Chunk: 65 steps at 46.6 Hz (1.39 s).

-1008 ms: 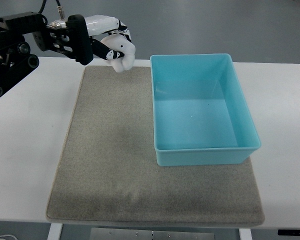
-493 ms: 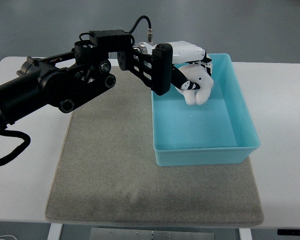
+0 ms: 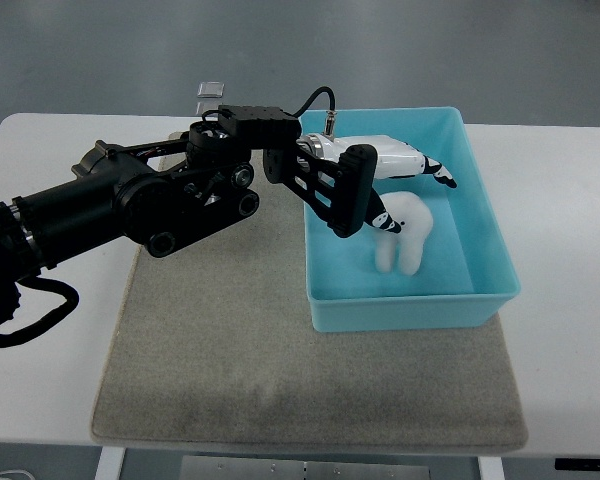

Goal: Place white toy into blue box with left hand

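1. The fingers [image 3: 435,172] of the left hand [image 3: 395,165] are stretched out and spread, holding nothing; they point toward the far right side of the blue box [image 3: 485,215].
2. Just below the fingers, the white toy [image 3: 402,235] is dropping inside the blue box, toward its floor near the middle. It looks like a tooth shape with two stubby legs pointing toward the near wall.
3. Whether the underside of the hand touches the top of the toy cannot be told from this view.
4. Behind the fingers, the black wrist bracket [image 3: 335,190] crosses over the box's left wall, and the black left arm [image 3: 140,205] runs back to the picture's left edge.
5. The box rests on a grey mat [image 3: 210,340], at the mat's right side.
6. The mat lies on the white counter [image 3: 50,350], which shows at its left, right and far sides.
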### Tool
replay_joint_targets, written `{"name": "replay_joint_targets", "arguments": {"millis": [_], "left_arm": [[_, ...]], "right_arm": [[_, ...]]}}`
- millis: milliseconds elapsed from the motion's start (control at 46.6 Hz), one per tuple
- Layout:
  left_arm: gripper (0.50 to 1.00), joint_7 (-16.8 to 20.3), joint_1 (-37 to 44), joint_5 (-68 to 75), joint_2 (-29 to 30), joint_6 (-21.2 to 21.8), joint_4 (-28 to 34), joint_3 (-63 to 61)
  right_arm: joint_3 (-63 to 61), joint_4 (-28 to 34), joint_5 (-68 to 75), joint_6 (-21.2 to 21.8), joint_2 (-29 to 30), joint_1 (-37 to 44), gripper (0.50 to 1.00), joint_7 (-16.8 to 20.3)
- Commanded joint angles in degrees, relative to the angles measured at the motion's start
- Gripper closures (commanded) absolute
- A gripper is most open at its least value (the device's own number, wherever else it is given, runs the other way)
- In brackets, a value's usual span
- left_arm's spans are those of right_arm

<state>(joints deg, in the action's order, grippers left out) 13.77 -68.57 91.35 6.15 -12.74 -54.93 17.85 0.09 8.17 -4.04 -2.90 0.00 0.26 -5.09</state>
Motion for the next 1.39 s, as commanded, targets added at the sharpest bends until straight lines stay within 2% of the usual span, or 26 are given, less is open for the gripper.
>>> {"name": "replay_joint_targets", "arguments": {"millis": [0,214,279,536,708,858,901,1201,1372], "left_arm": [[0.536,0.0,0.1,-0.2,0.1,-0.2,0.0,0.0],[0.512,0.0,0.3,-0.9,1.6,0.7,-0.1,1.2],[0.51,0.0,0.2,-2.5,3.6,1.0,-0.1,2.5],[0.508,0.1,0.2,-24.1,12.0,4.4,0.3,10.0],[0.508,0.1,0.4,-40.6,16.4,12.3,0.2,10.3],[0.508,0.6,5.4,-46.7,16.8,22.7,0.0,11.1],[0.508,0.6,6.3,-47.1,16.9,24.0,0.1,12.2],[0.506,0.7,13.9,-48.7,18.0,24.7,-0.2,19.3],[0.506,0.7,16.8,-61.7,18.0,24.1,-0.3,24.5]], "right_arm": [[0.0,0.0,0.0,0.0,0.0,0.0,0.564,0.0],[0.0,0.0,0.0,0.0,0.0,0.0,0.564,0.0],[0.0,0.0,0.0,0.0,0.0,0.0,0.564,0.0],[0.0,0.0,0.0,0.0,0.0,0.0,0.564,0.0],[0.0,0.0,0.0,0.0,0.0,0.0,0.564,0.0],[0.0,0.0,0.0,0.0,0.0,0.0,0.564,0.0],[0.0,0.0,0.0,0.0,0.0,0.0,0.564,0.0],[0.0,0.0,0.0,0.0,0.0,0.0,0.564,0.0],[0.0,0.0,0.0,0.0,0.0,0.0,0.564,0.0]]}}
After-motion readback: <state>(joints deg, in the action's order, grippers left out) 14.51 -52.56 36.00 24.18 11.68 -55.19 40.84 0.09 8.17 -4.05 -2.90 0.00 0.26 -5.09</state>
